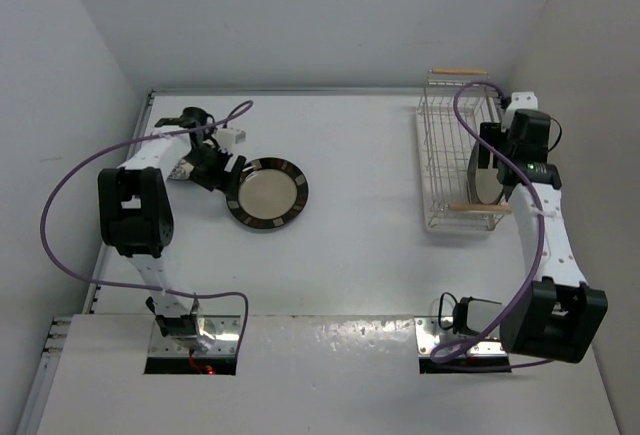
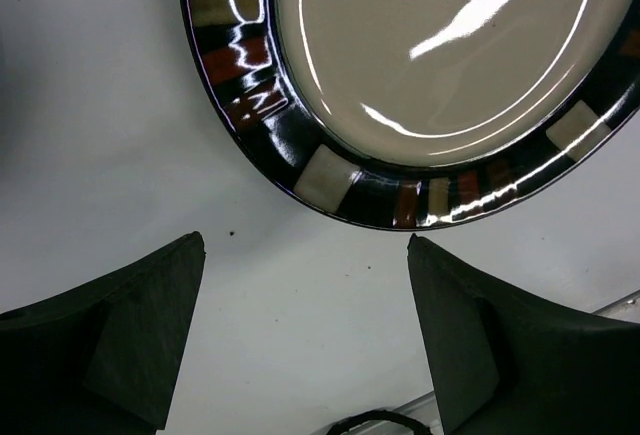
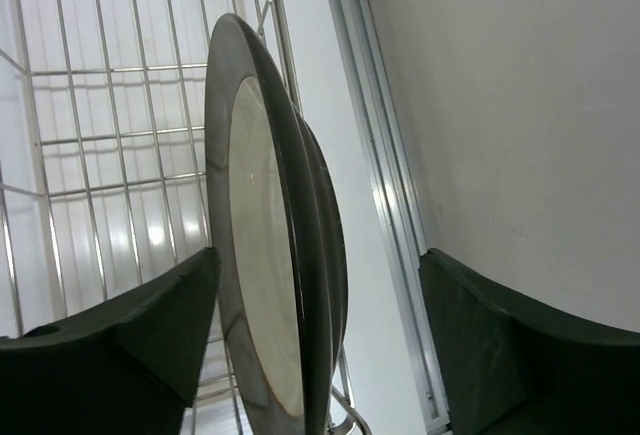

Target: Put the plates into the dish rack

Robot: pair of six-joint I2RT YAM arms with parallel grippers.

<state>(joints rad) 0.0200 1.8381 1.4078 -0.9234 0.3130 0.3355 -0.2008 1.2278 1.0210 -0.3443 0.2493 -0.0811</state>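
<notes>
A: What are the left fingers (image 2: 130, 335) doing?

B: They are spread wide and hold nothing. The banded plate (image 2: 440, 55) lies flat on the desk (image 2: 90, 155), with its dark rim just ahead of the gap and apart from both pads.

A: And the right fingers (image 3: 500, 345)?

B: Also spread. They flank an upright plate (image 3: 265, 255) standing on edge in the dish rack (image 3: 100, 135), and I see no contact. There looks to be a second plate tight behind it.

A: So which step is this?

B: I'd say the rack end is done and the desk plate is next. The left fingers must get onto its rim, and that lies low against the desk, so they need to come in shallow with one pad under the lip.

A: How do the arms sit?

B: In the overhead view the left arm (image 1: 135, 210) is folded at the elbow, with its wrist tipped toward the plate's left edge. The right arm (image 1: 545, 225) stretches along the desk's right side, its wrist over the middle of the rack.
</notes>
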